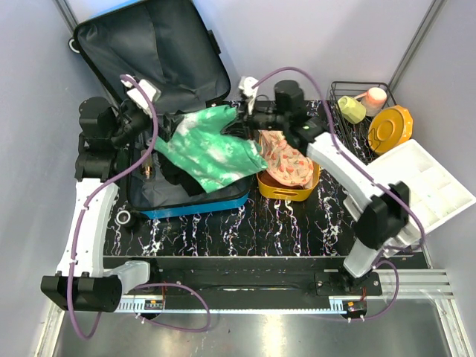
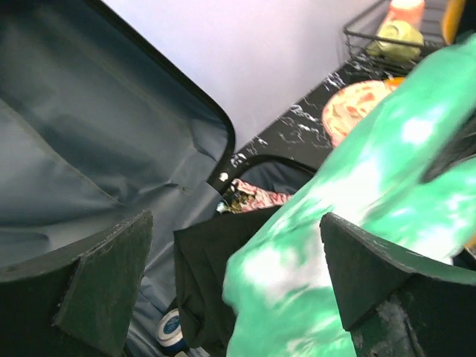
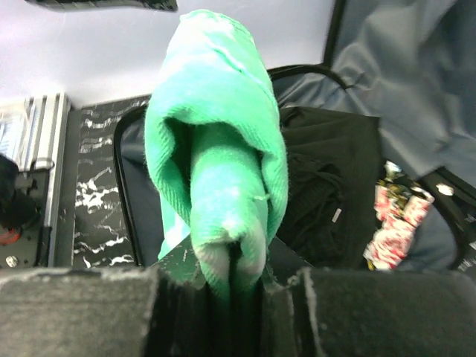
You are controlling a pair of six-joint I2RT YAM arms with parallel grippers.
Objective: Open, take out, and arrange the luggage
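- The luggage (image 1: 149, 52), a blue hard-shell suitcase, lies open at 10 o'clock on the black marbled counter (image 1: 282, 230). Its lid leans against the back wall and its top is cut off by the overhead view. Only a strip of blue shell shows along the near edge. The outside of the lid is hidden.
- A green tie-dye garment (image 1: 212, 149) stretches across the open case and covers much of what is inside.
- The left claw (image 1: 152, 134), between 10 and 11 o'clock, is spread wide. In its wrist view the garment runs between the two fingers; whether either finger touches it is unclear.
- The right claw (image 1: 242, 117), at 12 o'clock, is pressed together, pinching a bunched fold of the green tie-dye garment.
- On the case's dark grey lining lie a black garment (image 3: 327, 178), a small red-and-white printed packet (image 3: 398, 223) and a small round tin (image 2: 171, 331) that the picture edge partly cuts off.
- An orange basket (image 1: 279, 192) stands just beside the case at 3 o'clock from it. It holds a pink printed cloth (image 1: 286, 160), and the right arm crosses part of it.
- A wire basket (image 1: 361, 84) at 2 o'clock holds a green cup (image 1: 351, 109) and a pink cup (image 1: 374, 98).
- An orange round dish (image 1: 390, 128) rests against the wire basket, and a white tray (image 1: 431, 178) lies at 3 o'clock.
- Counted: one suitcase, two baskets, two cups, one tray, two claws.
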